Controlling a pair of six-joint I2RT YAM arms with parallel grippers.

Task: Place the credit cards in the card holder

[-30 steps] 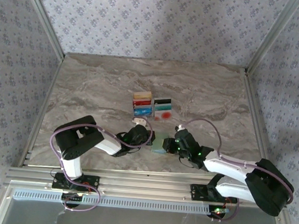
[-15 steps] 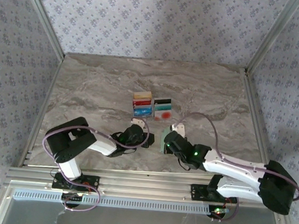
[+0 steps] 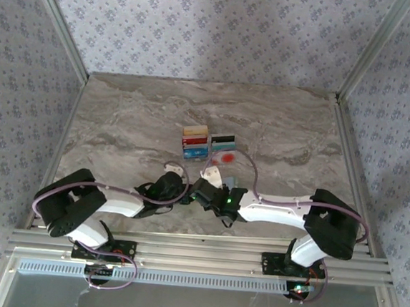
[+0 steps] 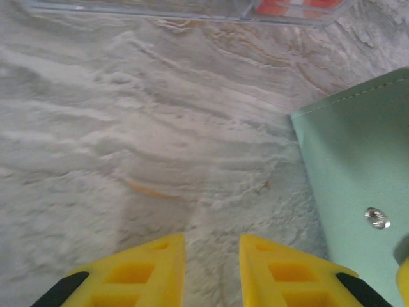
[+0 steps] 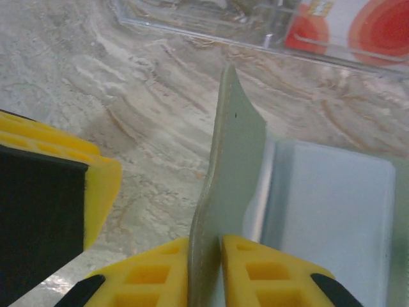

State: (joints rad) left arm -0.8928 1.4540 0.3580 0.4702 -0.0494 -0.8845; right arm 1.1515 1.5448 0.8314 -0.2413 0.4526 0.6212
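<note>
The credit cards point(image 3: 208, 145) stand in rows in a clear tray mid-table; a red-and-white one point(image 5: 377, 29) shows through the tray wall. The pale green card holder point(image 3: 229, 182) lies just in front of the tray. My right gripper point(image 5: 206, 242) is shut on its flap point(image 5: 236, 147), which stands upright between the yellow fingers; the holder's pale inside point(image 5: 329, 204) lies open to the right. My left gripper point(image 4: 212, 240) hovers low over bare marble just left of the holder point(image 4: 358, 160), open by a narrow gap with nothing in it. From above, both grippers point(image 3: 185, 195) point(image 3: 200, 194) nearly meet.
The clear card tray point(image 4: 192, 13) sits close ahead of both grippers. The left gripper's yellow finger point(image 5: 64, 182) is close beside the right gripper. A metal snap point(image 4: 378, 218) shows on the holder. Patterned walls ring the marble table point(image 3: 122, 117).
My right arm has moved a little left with the holder's flap, turning it and lifting it slightly. My left gripper has drawn back to the left and its jaws have parted a little.
</note>
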